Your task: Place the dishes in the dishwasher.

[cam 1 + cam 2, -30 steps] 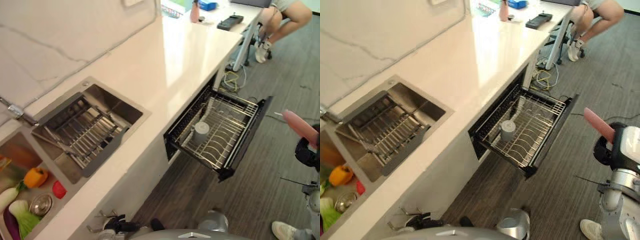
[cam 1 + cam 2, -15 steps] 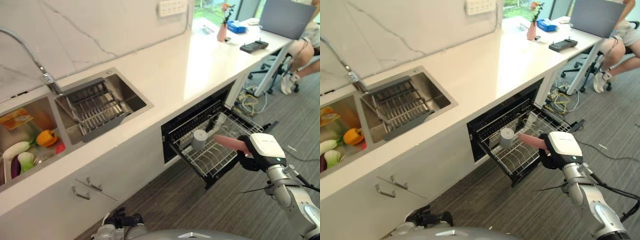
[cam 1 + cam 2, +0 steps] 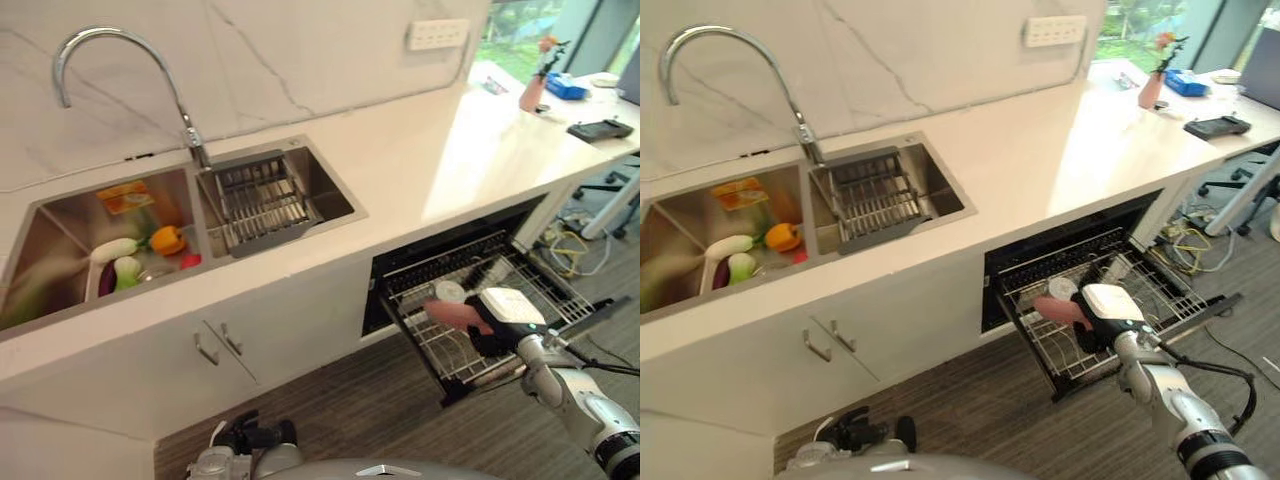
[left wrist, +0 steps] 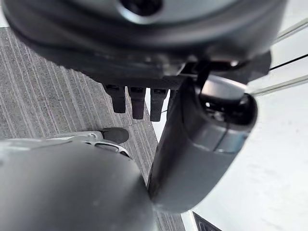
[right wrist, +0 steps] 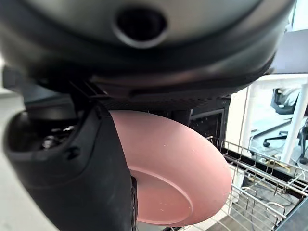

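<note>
My right hand (image 3: 489, 336) is shut on a pink plate (image 3: 449, 313), its thumb (image 5: 82, 168) pressed against the plate's (image 5: 183, 178) underside. The plate is held tilted over the front part of the pulled-out dishwasher rack (image 3: 520, 285), just in front of a white cup (image 3: 450, 291) that stands in the rack. Rack wires (image 5: 262, 180) show past the plate's edge. My left hand (image 4: 202, 144) hangs low over the floor beside the cabinet front, fingers (image 4: 137, 101) relaxed and holding nothing.
A double sink is set in the white counter: a wire drainer (image 3: 262, 195) fills the right basin and vegetables (image 3: 150, 250) lie in the left one under the tap (image 3: 120, 60). A vase (image 3: 532, 92) and a dark device (image 3: 598, 129) stand at the counter's far end.
The camera has swung left, bringing the sink into view. My right hand with the pink plate has moved from beside the open drawer to over the rack's front, near the cup.
</note>
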Motion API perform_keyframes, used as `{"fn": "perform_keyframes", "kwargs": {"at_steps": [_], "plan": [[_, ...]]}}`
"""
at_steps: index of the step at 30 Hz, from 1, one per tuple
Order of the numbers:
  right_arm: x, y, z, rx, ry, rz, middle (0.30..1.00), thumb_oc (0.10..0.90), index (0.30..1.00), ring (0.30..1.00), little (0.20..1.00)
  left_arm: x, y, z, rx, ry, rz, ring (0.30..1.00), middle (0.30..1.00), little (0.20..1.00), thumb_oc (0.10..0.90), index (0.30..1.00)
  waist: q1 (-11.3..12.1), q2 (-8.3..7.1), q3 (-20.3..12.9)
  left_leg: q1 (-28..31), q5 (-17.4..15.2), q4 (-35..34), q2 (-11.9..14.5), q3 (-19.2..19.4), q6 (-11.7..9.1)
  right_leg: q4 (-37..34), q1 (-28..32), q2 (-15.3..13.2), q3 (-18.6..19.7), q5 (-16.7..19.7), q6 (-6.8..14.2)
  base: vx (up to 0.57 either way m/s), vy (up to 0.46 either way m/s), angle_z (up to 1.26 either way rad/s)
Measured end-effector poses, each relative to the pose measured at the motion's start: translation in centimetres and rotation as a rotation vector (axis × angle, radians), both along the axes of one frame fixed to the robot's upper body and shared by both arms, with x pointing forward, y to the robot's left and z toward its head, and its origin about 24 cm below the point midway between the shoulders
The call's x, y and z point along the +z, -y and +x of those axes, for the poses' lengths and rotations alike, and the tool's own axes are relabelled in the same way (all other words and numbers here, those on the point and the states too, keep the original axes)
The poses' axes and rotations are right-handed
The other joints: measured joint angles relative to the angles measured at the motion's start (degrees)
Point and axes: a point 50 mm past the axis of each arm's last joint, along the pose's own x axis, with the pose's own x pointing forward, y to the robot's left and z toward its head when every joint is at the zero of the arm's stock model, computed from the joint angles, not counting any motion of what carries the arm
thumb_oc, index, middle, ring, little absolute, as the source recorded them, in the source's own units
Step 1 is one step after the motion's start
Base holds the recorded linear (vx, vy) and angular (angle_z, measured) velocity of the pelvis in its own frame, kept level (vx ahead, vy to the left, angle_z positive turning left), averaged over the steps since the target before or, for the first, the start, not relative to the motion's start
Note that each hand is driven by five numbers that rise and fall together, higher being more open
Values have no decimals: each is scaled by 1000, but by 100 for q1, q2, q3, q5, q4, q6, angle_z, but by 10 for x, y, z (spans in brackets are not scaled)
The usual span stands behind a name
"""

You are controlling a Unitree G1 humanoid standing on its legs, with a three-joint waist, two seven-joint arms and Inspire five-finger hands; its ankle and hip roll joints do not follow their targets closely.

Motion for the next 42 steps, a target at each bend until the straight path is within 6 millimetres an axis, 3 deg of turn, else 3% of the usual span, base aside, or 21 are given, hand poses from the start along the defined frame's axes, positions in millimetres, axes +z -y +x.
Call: {"fn": "perform_keyframes", "kwargs": {"at_steps": [7, 10, 15, 17, 23, 28, 29, 30, 31, 38, 39, 42], "plan": [[-7, 22, 0, -114, -43, -42, 300, 400, 300, 300, 300, 1, 1, 3, -8, 23, -9, 900, 900, 900, 800, 900, 72, 72, 75, -102, 14, -5, -123, -101, 32, -1, -47, -98, -71, 5, 48, 10, 45, 10], [7, 38, 16, -192, 10, -70, 300, 400, 300, 300, 300, 2, 2, 5, -22, 38, -20, 900, 900, 900, 800, 900, 67, 224, 147, -241, 19, -6, -188, -92, 72, -2, -201, -166, -64, 52, 107, -10, 62, 1], [23, 46, 28, -220, 91, -100, 300, 400, 300, 300, 300, 3, 3, 7, -30, 48, -21, 900, 900, 900, 800, 900, 66, 382, 267, -292, 26, 10, -267, -86, 133, 0, -249, -247, -67, 82, 142, -3, 55, 1], [33, 49, 32, -238, 161, -110, 300, 400, 300, 300, 300, 0, 2, -5, -53, 9, -12, 900, 900, 900, 800, 900, 60, 491, 335, -303, 5, 14, -336, -75, 163, 1, -265, -315, -57, 89, 155, 3, 53, 0], [39, 54, 32, -246, 223, -228, 300, 400, 300, 300, 300, -7, 1, -48, -69, -117, -9, 900, 900, 900, 800, 900, 55, 524, 494, -340, -14, 16, -420, -84, 191, 2, -284, -395, -51, 97, 168, 2, 38, 3], [40, 54, 32, -216, 223, -278, 300, 400, 300, 300, 300, -9, 7, -62, -99, -152, -36, 900, 900, 900, 800, 900, 58, 513, 536, -372, -20, -11, -440, -96, 200, 2, -303, -414, -56, 100, 174, 4, 21, 2], [40, 54, 32, -210, 221, -289, 571, 580, 571, 571, 571, -9, 7, -62, -101, -152, -37, 900, 900, 900, 800, 900, 57, 514, 536, -375, -22, -11, -444, -96, 204, 1, -304, -417, -56, 103, 180, 0, 0, 0], [39, 53, 32, -200, 214, -300, 571, 580, 571, 571, 571, -9, 7, -62, -101, -151, -37, 900, 900, 900, 800, 900, 54, 513, 537, -376, -24, -12, -453, -95, 208, 1, -305, -426, -56, 109, 190, -2, 34, 1], [36, 53, 32, -158, 173, -331, 900, 800, 900, 900, 900, -9, 8, -61, -107, -146, -43, 900, 900, 900, 800, 900, 43, 511, 538, -378, -32, -12, -478, -95, 215, 1, -304, -451, -59, 119, 208, 0, 0, 0], [14, 39, 31, 21, -27, -368, 900, 800, 900, 900, 900, -7, 10, -51, -119, -114, -61, 900, 900, 900, 800, 900, -29, 500, 570, -541, 9, 19, -545, -91, 308, 43, -481, -523, -49, 159, 270, -80, 24, 1], [2, 26, 26, 157, -132, -414, 900, 800, 900, 900, 900, -6, 9, -42, -96, -88, -69, 900, 900, 900, 800, 900, -73, 482, 595, -623, 23, 18, -560, -83, 330, 65, -569, -570, -48, 179, 290, 40, -22, 2], [-10, 20, 18, 223, -194, -447, 900, 800, 900, 900, 900, -4, 1, -41, -91, -86, -53, 900, 900, 900, 800, 900, -152, 372, 666, -485, -8, 19, -591, -71, 344, 51, -431, -611, -9, 189, 305, 48, -54, 1]]}}
